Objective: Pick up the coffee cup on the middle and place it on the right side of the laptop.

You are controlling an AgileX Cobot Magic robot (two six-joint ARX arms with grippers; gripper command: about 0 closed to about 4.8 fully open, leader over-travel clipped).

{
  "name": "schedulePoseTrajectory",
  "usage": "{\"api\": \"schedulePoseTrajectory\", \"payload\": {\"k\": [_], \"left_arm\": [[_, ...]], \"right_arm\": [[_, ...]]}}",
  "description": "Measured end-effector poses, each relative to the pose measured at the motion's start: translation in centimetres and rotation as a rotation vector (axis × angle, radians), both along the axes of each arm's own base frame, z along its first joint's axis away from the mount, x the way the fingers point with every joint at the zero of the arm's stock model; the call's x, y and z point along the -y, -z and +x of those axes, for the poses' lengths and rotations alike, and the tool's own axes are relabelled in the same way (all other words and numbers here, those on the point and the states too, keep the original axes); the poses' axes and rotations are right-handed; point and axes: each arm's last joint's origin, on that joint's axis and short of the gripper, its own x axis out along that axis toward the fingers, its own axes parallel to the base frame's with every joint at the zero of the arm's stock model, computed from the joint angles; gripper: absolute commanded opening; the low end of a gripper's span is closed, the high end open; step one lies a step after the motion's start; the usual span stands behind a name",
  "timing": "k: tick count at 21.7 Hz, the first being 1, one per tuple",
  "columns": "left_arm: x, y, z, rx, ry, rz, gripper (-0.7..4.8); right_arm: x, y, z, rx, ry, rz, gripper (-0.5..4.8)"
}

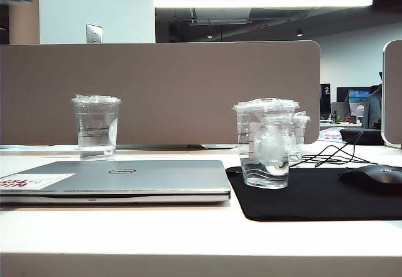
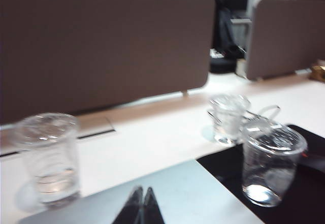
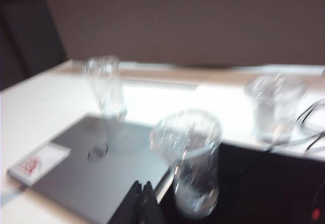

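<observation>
We see the coffee cup (image 1: 266,151) upright on a black mat (image 1: 326,195), just right of the closed laptop (image 1: 119,179). Another cup (image 1: 96,126) stands behind the laptop. Our left gripper (image 2: 141,203) and right gripper (image 3: 141,198) hover above the laptop, both closed and empty.

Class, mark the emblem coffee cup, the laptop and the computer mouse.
coffee cup (image 1: 266,157), exterior view, white emblem on its side.
laptop (image 1: 157,176), exterior view, bare lid right of the logo.
computer mouse (image 1: 374,176), exterior view, its top.
</observation>
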Motion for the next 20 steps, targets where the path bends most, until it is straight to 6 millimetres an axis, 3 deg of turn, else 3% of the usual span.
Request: {"api": "schedulePoseTrajectory", "payload": {"k": [4,10,15,20], "left_arm": [[-1.3,0.8,-1.3,0.061,-0.087,-0.013,-0.05],[-3.9,2.4,-2.5,0.136,-0.352,-0.018,-0.05],[-4.2,3.1,-2.8,0.143,-0.381,-0.016,-0.05],[-4.2,5.4,-2.8,0.117,-0.439,-0.029,-0.05]], "right_arm": [[0.5,-0.8,-1.2,0.097,0.019,0.038,-0.05],[1.2,-1.6,-2.5,0.194,0.079,0.08,-0.05],[1.3,-1.8,-2.9,0.222,0.061,0.09,-0.05],[1.3,-1.7,-3.0,0.225,0.055,0.09,-0.05]]}}
